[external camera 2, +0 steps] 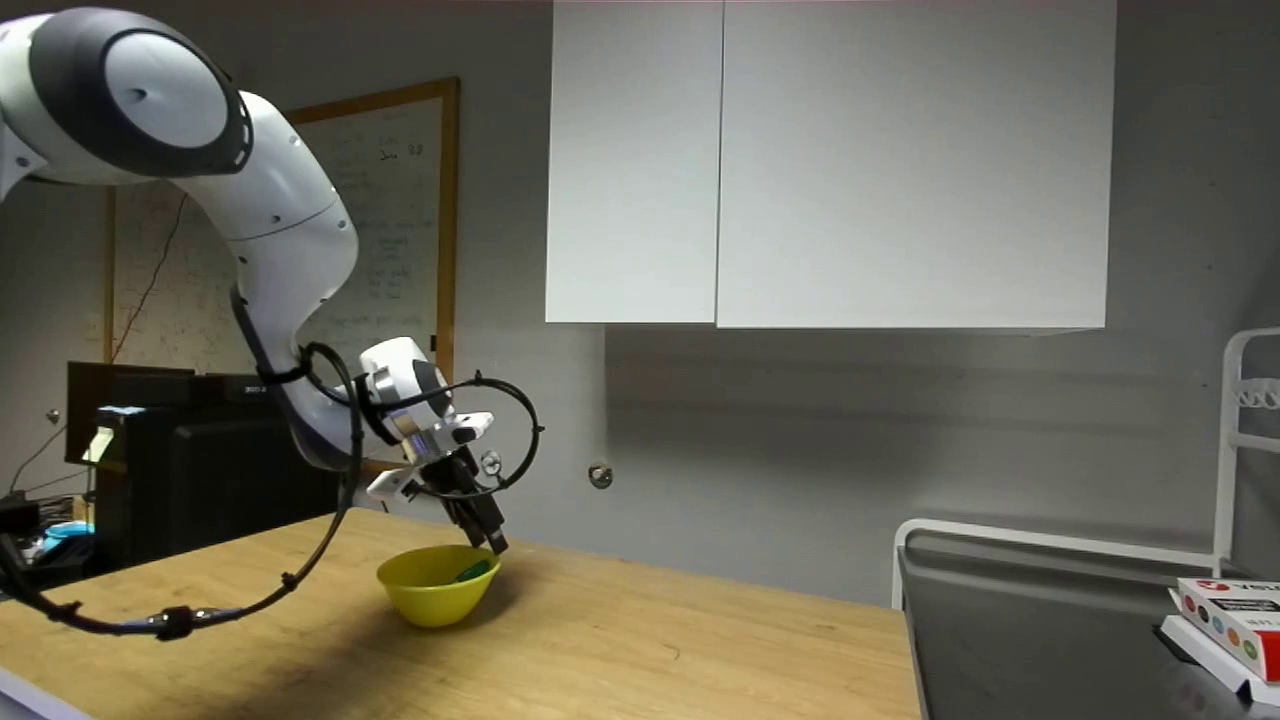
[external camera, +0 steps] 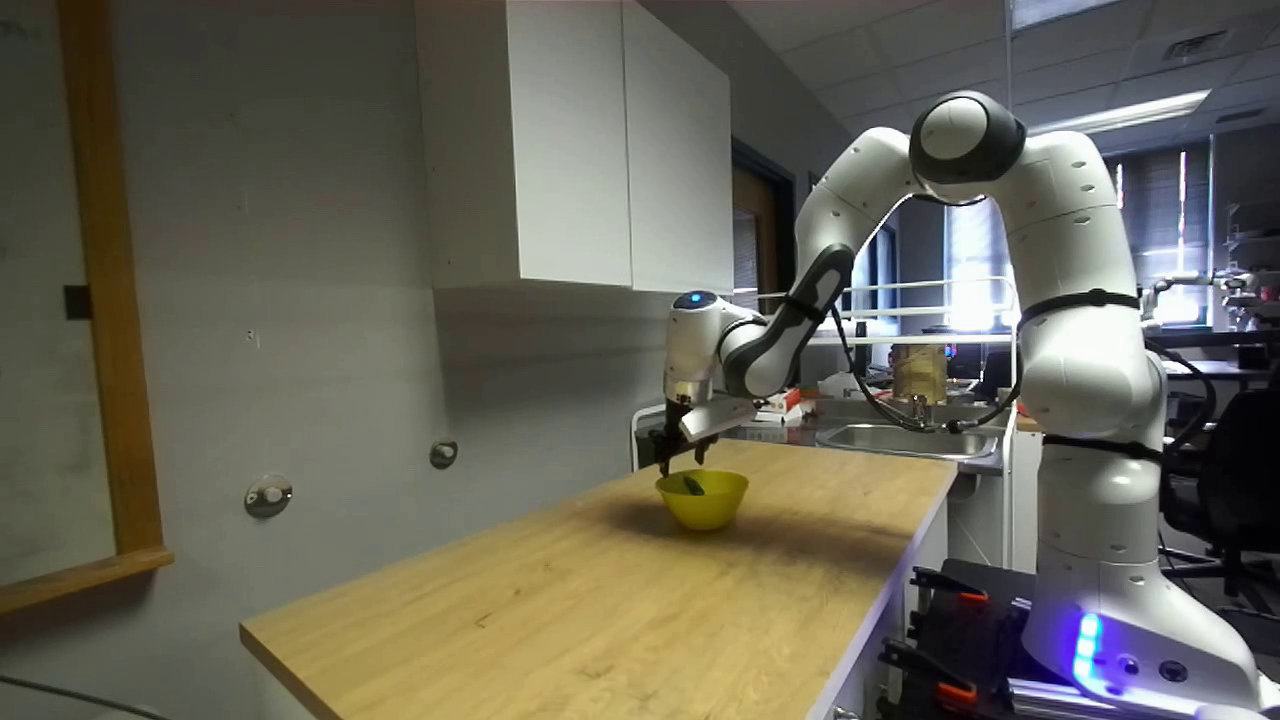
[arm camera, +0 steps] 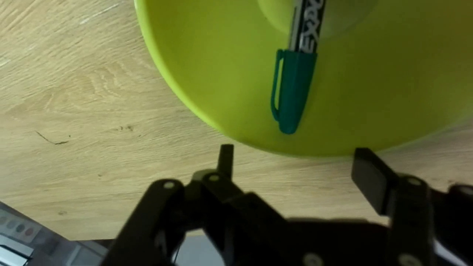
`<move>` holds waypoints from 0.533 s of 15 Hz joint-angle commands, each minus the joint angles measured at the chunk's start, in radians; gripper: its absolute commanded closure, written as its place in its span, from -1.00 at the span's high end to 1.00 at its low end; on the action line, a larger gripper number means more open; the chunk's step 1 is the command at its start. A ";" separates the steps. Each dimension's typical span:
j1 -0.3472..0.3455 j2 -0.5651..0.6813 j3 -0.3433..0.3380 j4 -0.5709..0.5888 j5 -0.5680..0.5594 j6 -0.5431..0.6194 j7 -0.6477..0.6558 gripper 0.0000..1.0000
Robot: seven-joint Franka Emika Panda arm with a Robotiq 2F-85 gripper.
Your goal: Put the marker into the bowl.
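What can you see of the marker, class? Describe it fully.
The marker is slim and capped: a teal, plastic-looking cap with a side clip, and a black-and-white barrel lettered EXPO, whose far end the wrist view crops. It lies in the bowl, apparently aslant, cap up the inner side. The open pincer does not touch it.

The bowl [external camera: 710, 506] looks like smooth plastic to me, and so does the marker [arm camera: 298, 81]; the surface [external camera: 600, 600] shows wood grain, the hand [arm camera: 295, 150] looks matt, and that sink [external camera: 900, 438] gleams like metal.
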 commanded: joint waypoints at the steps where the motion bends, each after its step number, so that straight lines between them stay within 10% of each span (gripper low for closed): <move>1: 0.004 -0.014 -0.010 -0.003 -0.037 -0.005 0.040 1.00; 4: -0.003 -0.053 -0.010 -0.020 -0.017 -0.011 0.011 1.00; 8: 0.149 -0.161 -0.173 -0.062 0.055 -0.021 -0.056 1.00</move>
